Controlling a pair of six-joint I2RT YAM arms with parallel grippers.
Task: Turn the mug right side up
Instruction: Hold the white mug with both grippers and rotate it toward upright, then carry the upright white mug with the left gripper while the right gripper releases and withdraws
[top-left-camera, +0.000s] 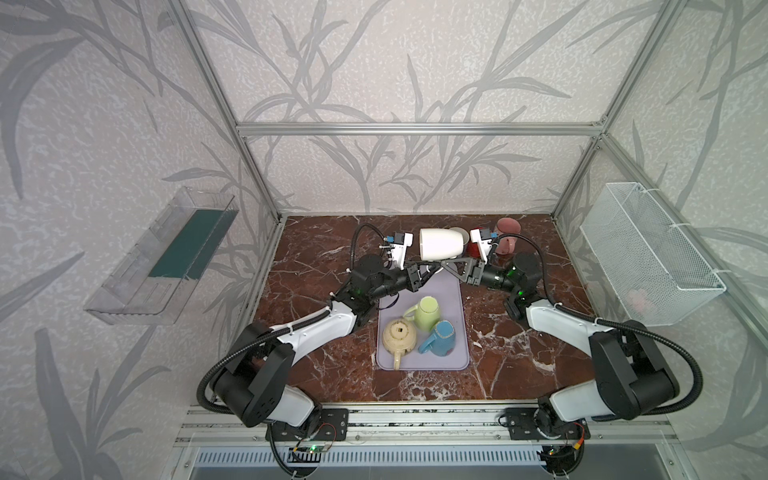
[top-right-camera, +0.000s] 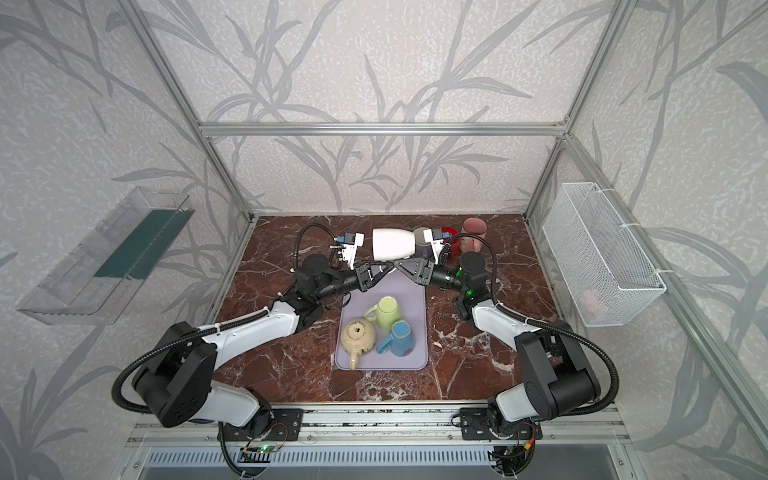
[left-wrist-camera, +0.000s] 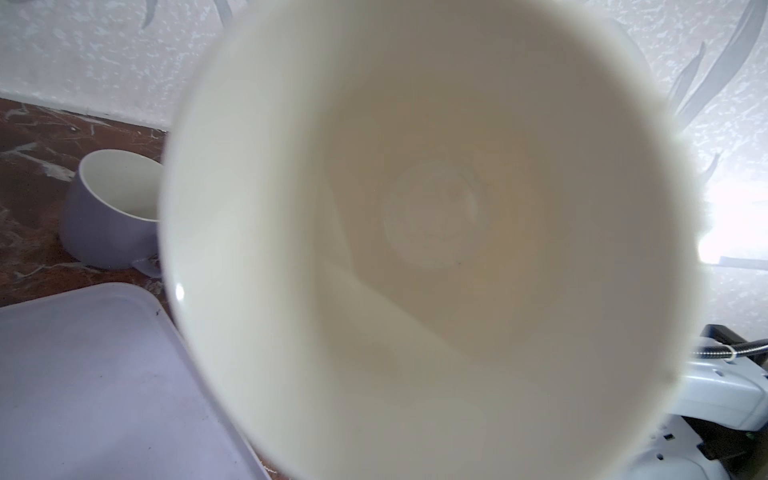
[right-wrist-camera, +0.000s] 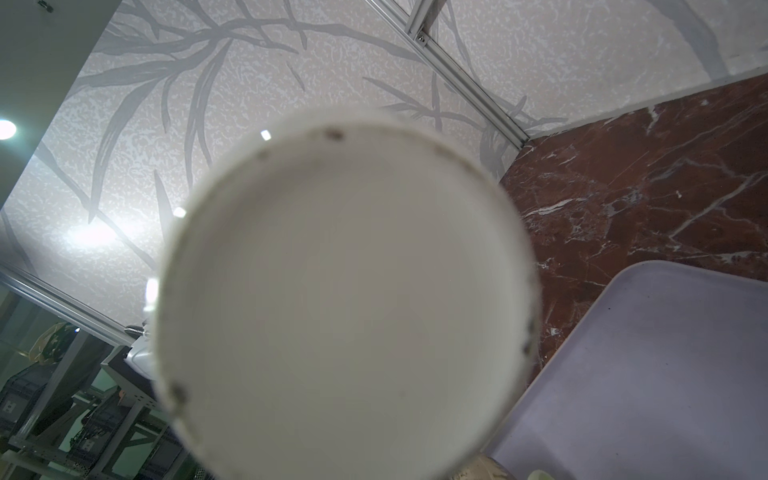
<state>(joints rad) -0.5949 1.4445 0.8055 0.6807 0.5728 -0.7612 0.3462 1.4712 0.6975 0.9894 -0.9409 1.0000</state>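
The white mug (top-left-camera: 440, 244) (top-right-camera: 392, 244) hangs on its side in the air over the far end of the lilac tray (top-left-camera: 453, 299). Its mouth faces left and its base faces right. The left wrist view looks straight into the mug's hollow (left-wrist-camera: 415, 208). The right wrist view shows the mug's flat base (right-wrist-camera: 340, 291). My left gripper (top-left-camera: 430, 272) (top-right-camera: 380, 272) and right gripper (top-left-camera: 446, 266) (top-right-camera: 399, 266) meet tip to tip under the mug, both shut on its handle. The mug hides the jaws in both wrist views.
A green mug (top-left-camera: 428, 313), a blue mug (top-left-camera: 440, 338) and a cream mug (top-left-camera: 400, 338) sit on the tray's near half. A lilac cup (left-wrist-camera: 104, 216), a red cup (top-left-camera: 473, 249) and a pink mug (top-left-camera: 509, 228) stand behind. There is a wire basket (top-left-camera: 648, 249) on the right wall and a clear bin (top-left-camera: 166, 257) on the left.
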